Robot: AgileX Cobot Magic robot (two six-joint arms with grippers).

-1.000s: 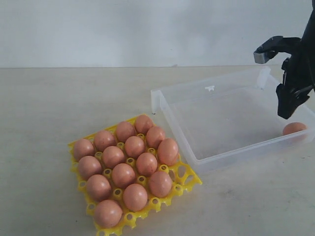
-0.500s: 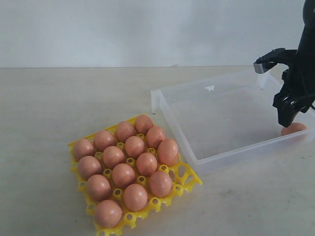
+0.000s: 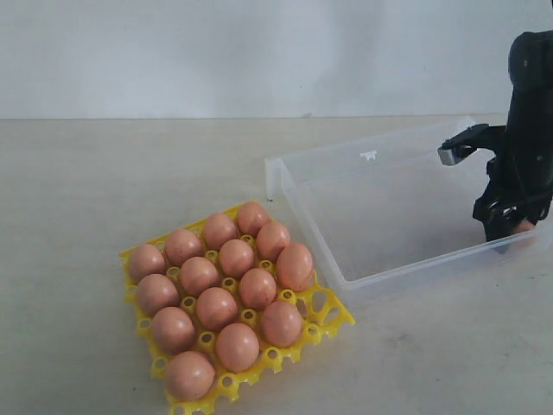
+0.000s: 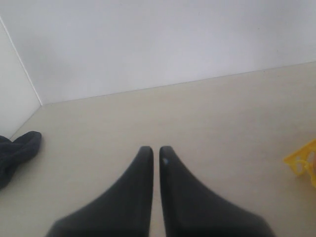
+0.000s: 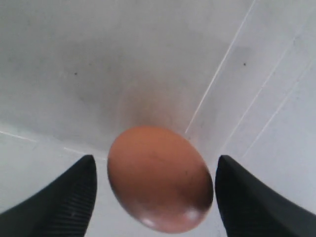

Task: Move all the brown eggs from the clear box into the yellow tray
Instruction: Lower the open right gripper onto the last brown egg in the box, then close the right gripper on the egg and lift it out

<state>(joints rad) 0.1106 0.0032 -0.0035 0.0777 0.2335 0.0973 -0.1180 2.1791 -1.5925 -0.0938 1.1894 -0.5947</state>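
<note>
The yellow tray (image 3: 333, 316) lies at the front left, and several brown eggs (image 3: 236, 258) fill most of its cups. The clear box (image 3: 380, 207) stands to its right. One last brown egg (image 5: 160, 177) lies in the box's right near corner; from the exterior it is only a sliver (image 3: 524, 226) behind the arm. My right gripper (image 5: 155, 159) is down in that corner and open, one finger on each side of the egg with a gap on both sides. My left gripper (image 4: 156, 149) is shut on nothing over bare table and does not show in the exterior view.
A corner of the yellow tray (image 4: 303, 163) shows at the edge of the left wrist view. A dark cloth (image 4: 17, 153) lies by the wall there. The tray's cup at its right corner holds no egg.
My right gripper has come down into the box's right corner and now straddles the last egg, hiding most of it from the exterior view. The tray and box have not moved.
</note>
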